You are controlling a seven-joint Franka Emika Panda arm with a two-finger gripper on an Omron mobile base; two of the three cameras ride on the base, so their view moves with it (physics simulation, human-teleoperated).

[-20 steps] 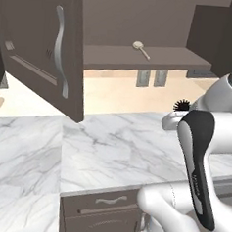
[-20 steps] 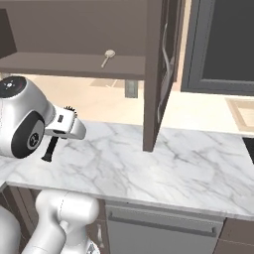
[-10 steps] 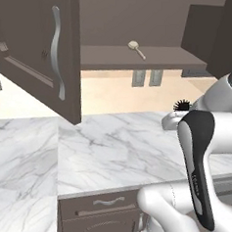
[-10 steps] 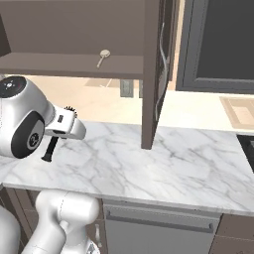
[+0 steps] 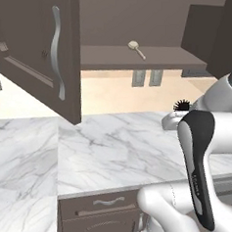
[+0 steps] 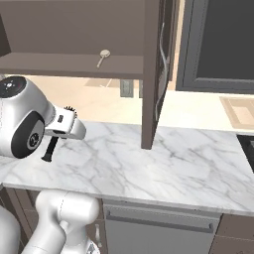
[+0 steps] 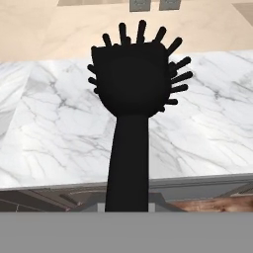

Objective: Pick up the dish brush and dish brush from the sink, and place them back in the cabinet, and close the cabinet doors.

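Gripper (image 6: 58,133) at left of the right base frame, clamped on the black dish brush (image 7: 132,94), bristled head up, above the marble counter (image 5: 115,147). Cream dish brush (image 5: 136,48) lies on the shelf of the cabinet (image 5: 141,58), upper centre of the left base frame. Both cabinet doors (image 5: 41,49) stand open.

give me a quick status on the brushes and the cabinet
Hand shut on black dish brush, over the marble counter. Cream dish brush on cabinet shelf. Cabinet doors open.
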